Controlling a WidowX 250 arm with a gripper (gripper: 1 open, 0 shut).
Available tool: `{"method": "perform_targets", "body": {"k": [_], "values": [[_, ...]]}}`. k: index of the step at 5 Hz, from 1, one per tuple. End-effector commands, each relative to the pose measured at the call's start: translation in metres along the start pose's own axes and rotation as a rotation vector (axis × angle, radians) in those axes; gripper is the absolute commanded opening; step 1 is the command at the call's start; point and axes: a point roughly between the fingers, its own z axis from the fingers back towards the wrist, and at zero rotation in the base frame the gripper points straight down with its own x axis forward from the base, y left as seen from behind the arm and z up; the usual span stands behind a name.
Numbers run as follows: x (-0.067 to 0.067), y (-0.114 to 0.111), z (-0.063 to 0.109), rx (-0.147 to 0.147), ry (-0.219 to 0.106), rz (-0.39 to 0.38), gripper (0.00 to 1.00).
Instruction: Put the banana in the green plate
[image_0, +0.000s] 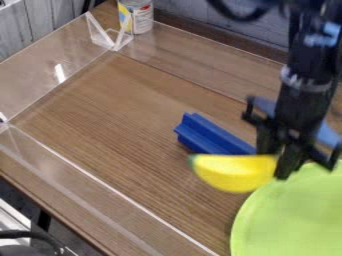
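Observation:
The yellow banana (231, 171) hangs blurred above the wooden table, in front of the blue block. My gripper (285, 163) points straight down and is shut on the banana's right end. The black arm rises from it toward the top right. The lime-green plate (297, 222) lies at the bottom right corner, partly cut off by the frame edge. The banana's right tip sits just over the plate's left rim.
A blue ridged block (209, 136) lies on the table just behind the banana. Clear acrylic walls (54, 150) fence the table's left and front. A clear stand (107, 36) and a bottle (134, 14) stand at the back left.

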Motion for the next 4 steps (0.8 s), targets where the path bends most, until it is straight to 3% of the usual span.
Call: {"method": "perform_targets", "body": {"k": [1, 2, 3, 4], "values": [[0.017, 0.017, 0.042, -0.004, -0.081, 0.073, 0.00], [0.034, 0.053, 0.051, -0.009, -0.087, 0.109, 0.00], [0.019, 0.087, 0.048, -0.013, -0.086, 0.141, 0.00], [0.006, 0.107, 0.043, -0.013, -0.089, 0.145, 0.00]]}}
